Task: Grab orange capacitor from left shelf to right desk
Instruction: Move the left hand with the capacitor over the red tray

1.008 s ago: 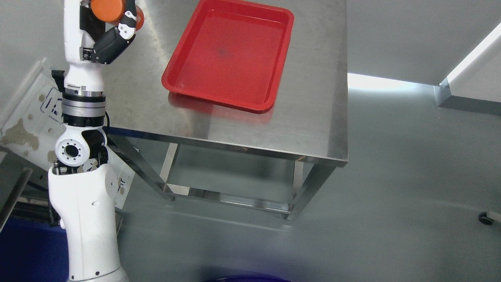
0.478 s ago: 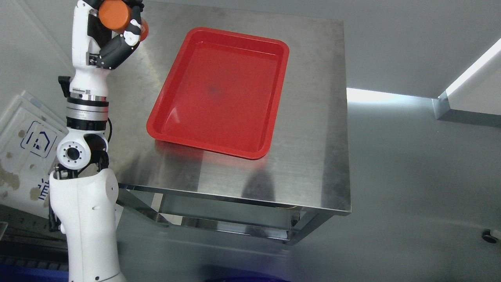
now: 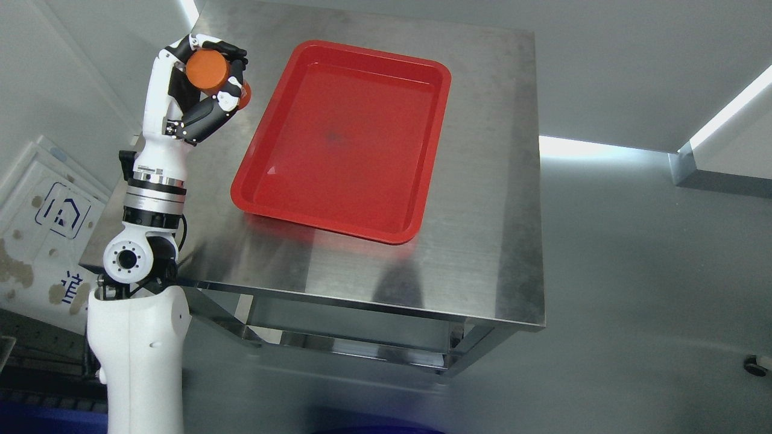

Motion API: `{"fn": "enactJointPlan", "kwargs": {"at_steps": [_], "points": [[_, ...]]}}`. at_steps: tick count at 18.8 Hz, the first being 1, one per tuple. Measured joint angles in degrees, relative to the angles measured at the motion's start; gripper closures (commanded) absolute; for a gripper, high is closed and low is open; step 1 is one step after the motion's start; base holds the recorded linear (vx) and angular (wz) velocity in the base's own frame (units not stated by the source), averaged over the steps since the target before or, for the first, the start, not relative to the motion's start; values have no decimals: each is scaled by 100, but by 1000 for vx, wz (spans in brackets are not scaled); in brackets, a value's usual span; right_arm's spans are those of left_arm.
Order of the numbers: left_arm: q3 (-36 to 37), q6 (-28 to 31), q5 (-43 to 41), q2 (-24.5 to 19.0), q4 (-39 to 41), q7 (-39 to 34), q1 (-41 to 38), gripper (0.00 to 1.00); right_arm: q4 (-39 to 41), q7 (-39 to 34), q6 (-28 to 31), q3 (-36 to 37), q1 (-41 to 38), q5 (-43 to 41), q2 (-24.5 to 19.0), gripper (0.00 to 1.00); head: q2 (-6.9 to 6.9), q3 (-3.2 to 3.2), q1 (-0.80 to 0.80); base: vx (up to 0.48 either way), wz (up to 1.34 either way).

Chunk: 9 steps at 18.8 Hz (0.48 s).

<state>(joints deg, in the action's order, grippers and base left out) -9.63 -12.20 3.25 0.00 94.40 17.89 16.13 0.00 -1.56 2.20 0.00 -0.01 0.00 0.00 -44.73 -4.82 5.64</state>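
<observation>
My left hand (image 3: 202, 90) is clamped around the orange capacitor (image 3: 208, 71), and over the last second it has come fully into view, drawing nearer the red tray (image 3: 386, 226). So I judge transport nearly done, release next. My forearm rises straight from seven o'clock, fingers (image 3: 208, 114) curled over the steel desk (image 3: 482, 181); the tray lies at three o'clock, just beside.

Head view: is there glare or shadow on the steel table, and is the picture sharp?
Head view: the steel table shows soft brushed sheen, no harsh glare; a dark shadow lies near its front edge, and the red tray casts a reddish reflection beside it; left hand and orange capacitor look sharp.
</observation>
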Motion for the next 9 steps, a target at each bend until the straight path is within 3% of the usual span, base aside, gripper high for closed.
{"fn": "enactJointPlan", "kwargs": {"at_steps": [9], "points": [[389, 837, -40, 0, -4, -149, 187, 97, 0, -24, -3, 0, 0, 0, 0, 0, 0, 0, 0, -1, -3]]}}
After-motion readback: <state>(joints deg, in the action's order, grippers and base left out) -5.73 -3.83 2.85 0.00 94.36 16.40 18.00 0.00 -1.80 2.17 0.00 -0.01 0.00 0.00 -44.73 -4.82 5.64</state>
